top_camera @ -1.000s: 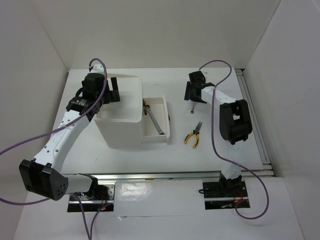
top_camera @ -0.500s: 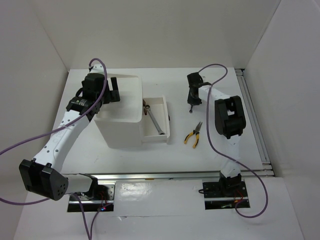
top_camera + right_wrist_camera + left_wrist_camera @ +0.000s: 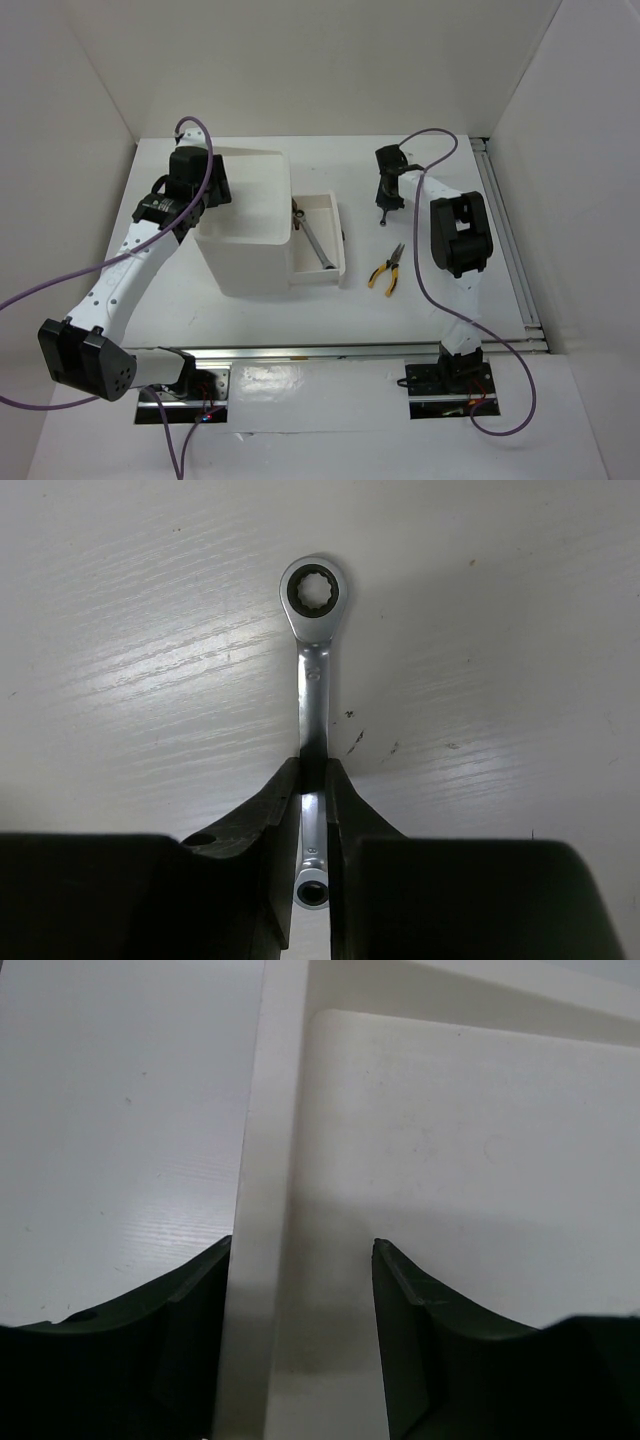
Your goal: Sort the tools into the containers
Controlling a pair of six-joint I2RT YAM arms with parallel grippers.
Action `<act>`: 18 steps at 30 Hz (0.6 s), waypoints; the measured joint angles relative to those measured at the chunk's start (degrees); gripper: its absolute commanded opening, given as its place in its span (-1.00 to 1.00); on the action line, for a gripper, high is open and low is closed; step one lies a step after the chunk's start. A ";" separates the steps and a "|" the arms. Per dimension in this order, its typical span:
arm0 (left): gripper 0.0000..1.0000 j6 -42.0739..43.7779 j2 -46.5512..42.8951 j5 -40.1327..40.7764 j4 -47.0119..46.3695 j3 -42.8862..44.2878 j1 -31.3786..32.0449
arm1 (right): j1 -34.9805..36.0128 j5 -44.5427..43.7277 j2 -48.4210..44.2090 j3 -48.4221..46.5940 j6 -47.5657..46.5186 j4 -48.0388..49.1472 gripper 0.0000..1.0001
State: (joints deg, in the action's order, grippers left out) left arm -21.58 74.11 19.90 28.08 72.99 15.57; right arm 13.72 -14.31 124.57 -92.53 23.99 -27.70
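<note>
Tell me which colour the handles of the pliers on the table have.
Yellow. The pliers show best in the top external view.

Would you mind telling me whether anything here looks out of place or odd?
Nothing is damaged or spilled. The pliers lie loose on the table, right of the open drawer of the box, not yet sorted.

The black right gripper (image 3: pixel 313 772) is hiding the middle of the thin silver ratchet wrench (image 3: pixel 313 595) — too small from above. The bottom edge is cutting the left gripper's (image 3: pixel 302 1250) dark fingers (image 3: pixel 150 1350) at the white plastic box (image 3: pixel 262 1110).
</note>
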 measured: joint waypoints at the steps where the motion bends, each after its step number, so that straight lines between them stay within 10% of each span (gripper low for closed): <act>1: -0.09 -0.09 0.00 0.00 0.00 0.00 0.00 | 0.00 -0.02 -0.02 0.02 0.00 0.02 -1.00; 9: 1.00 -1.05 0.24 -0.83 -0.13 0.02 1.07 | 0.00 0.11 -0.70 1.29 0.00 0.72 -1.00; 18: 1.00 -1.33 0.04 -0.15 0.70 0.24 1.84 | 0.00 0.68 -1.64 2.58 0.17 1.38 -1.00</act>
State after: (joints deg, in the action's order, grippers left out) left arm -22.92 74.15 19.75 28.77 73.23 17.41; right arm 13.72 -13.63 122.93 -89.95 24.16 -26.33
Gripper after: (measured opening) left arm 0.997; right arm 0.186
